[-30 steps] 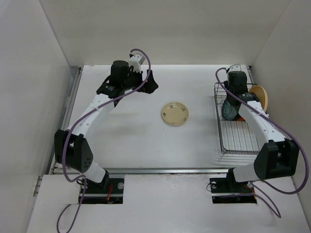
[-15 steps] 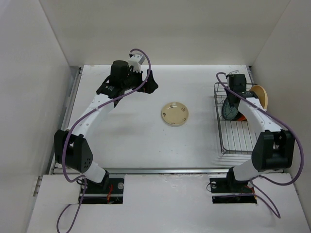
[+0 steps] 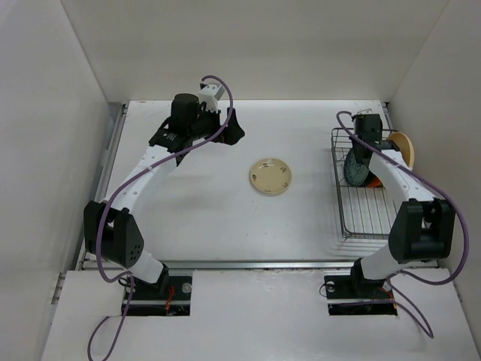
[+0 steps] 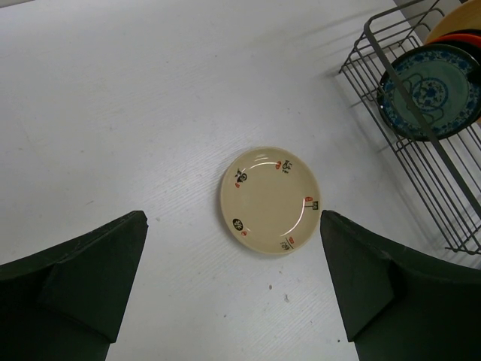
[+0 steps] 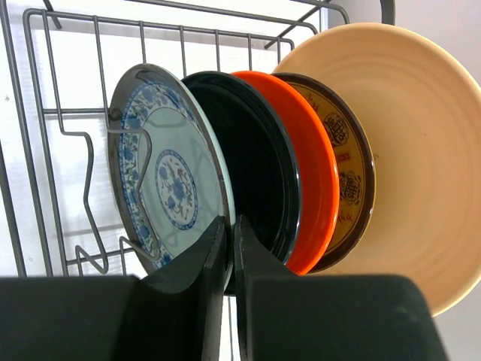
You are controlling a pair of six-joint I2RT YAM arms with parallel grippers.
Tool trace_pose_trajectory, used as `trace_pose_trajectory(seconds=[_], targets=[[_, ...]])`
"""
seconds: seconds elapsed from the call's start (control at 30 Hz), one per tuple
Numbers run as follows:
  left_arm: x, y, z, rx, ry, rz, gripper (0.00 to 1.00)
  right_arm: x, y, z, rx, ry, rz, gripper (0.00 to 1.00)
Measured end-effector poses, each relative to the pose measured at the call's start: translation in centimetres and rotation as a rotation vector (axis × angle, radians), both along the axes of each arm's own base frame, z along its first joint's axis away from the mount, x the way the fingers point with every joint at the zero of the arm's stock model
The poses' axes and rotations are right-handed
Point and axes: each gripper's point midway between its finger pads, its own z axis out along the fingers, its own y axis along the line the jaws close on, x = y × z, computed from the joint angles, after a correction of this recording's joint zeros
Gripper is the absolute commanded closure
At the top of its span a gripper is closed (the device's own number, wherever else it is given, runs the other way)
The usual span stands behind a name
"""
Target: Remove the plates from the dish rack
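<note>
A white table (image 3: 225,218) is seen from above, enclosed by pale walls, with both arms reaching out over it. A wire rack (image 3: 366,214) is set at the table's right side, and five plates are stood on edge at its far end, packed one behind another. The largest, a plain tan plate (image 5: 421,165), is placed at the far end of the row. It is followed toward the wrist camera by a dark plate with gold pattern (image 5: 349,173), an orange plate (image 5: 312,173), a black plate (image 5: 252,173) and a blue patterned plate (image 5: 169,180). A cream plate (image 4: 270,199) with small marks is laid flat near the middle of the table, well apart from the rack. The right claw (image 5: 231,233) is pinched on the lower rim of the blue patterned plate, one finger in front of it and the other between it and the black plate. The left claw (image 4: 231,216) is held wide apart above the cream plate, with nothing gripped.
</note>
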Motion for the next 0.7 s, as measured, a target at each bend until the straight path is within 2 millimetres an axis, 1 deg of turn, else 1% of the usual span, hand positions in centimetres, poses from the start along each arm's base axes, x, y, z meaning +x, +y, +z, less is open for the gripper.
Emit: trace_pose_trajectory(seconds=[0.17,0.23,0.3,0.4,0.53,0.6,0.7], targets=[[0.0,0.0,0.0,0.0,-0.001,0.0,0.0,0.0,0.0,0.3,0.003,-0.012,-0.008,1.0],[0.0,0.0,0.0,0.0,-0.001,0.001,0.0,-0.2,-0.1,0.9,0.0,-0.029,-0.012,1.0],[0.0,0.0,0.0,0.0,-0.001,0.001,0.0,-0.5,-0.4,2.1,-0.01,-0.062,-0.024,1.0],[0.0,0.0,0.0,0.0,-0.001,0.001,0.0,-0.9,-0.8,5.0,-0.029,-0.151,-0.048,1.0],[0.0,0.0,0.0,0.0,-0.001,0.001,0.0,-1.5,-1.4,9.9,-0.042,-0.332,-0.079,1.0],[0.0,0.0,0.0,-0.001,0.0,-0.001,0.0,-2.0,-1.4,12.1,-0.037,-0.424,-0.082,1.0],[-0.2,-0.2,0.1,-0.007,0.001,-0.015,0.0,-3.2,-1.1,15.0,-0.011,-0.543,-0.072,1.0]])
